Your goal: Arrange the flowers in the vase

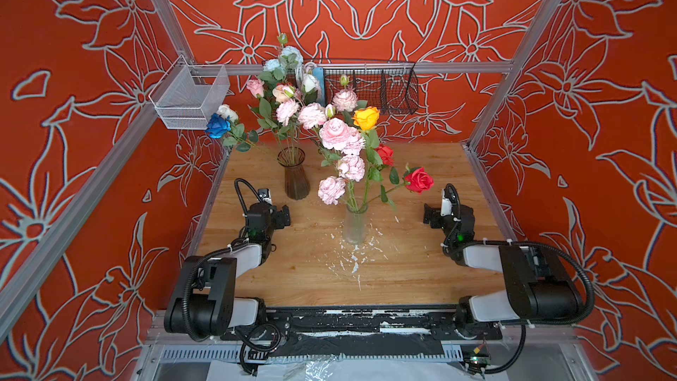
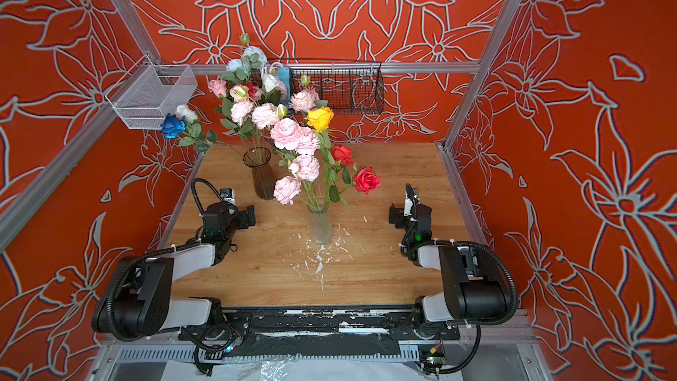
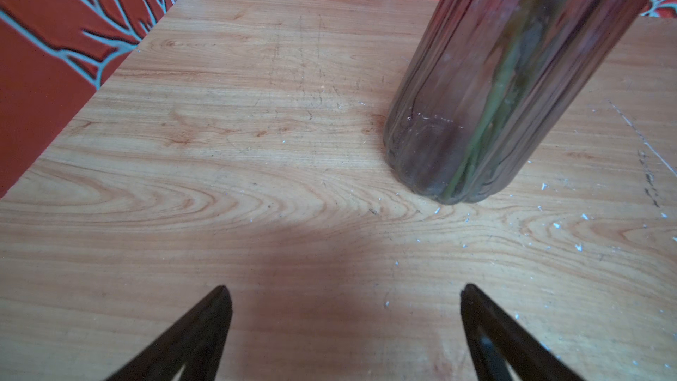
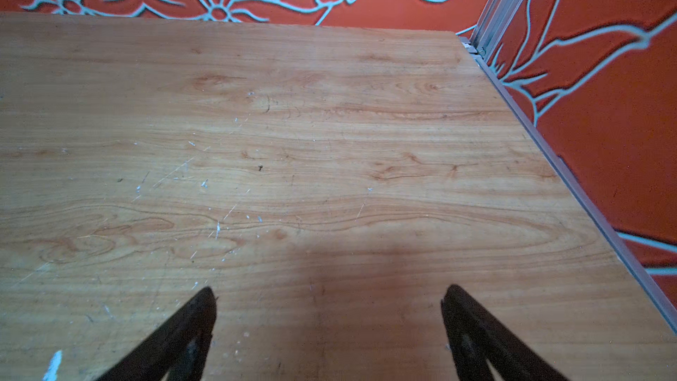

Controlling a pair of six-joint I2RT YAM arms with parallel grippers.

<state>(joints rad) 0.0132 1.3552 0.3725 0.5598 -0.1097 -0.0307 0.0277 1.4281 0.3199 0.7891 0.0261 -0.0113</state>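
The flowers (image 1: pixel 334 133) all stand in two vases on the wooden counter (image 1: pixel 421 269). Pink blooms, a yellow rose (image 1: pixel 365 118) and red roses (image 1: pixel 419 180) rise from the clear vase (image 1: pixel 354 227) near the middle. More pink, white and pale blue heads fill the dark vase (image 1: pixel 296 181) behind it to the left, and a blue rose (image 1: pixel 218 126) leans toward the left wall. The left pincer (image 3: pixel 344 291) hangs over bare wood near the dark vase's base, jaws spread wide, gripping nothing. The right pincer (image 4: pixel 329 293) is likewise wide apart and empty, well apart from both vases, toward the counter's right edge.
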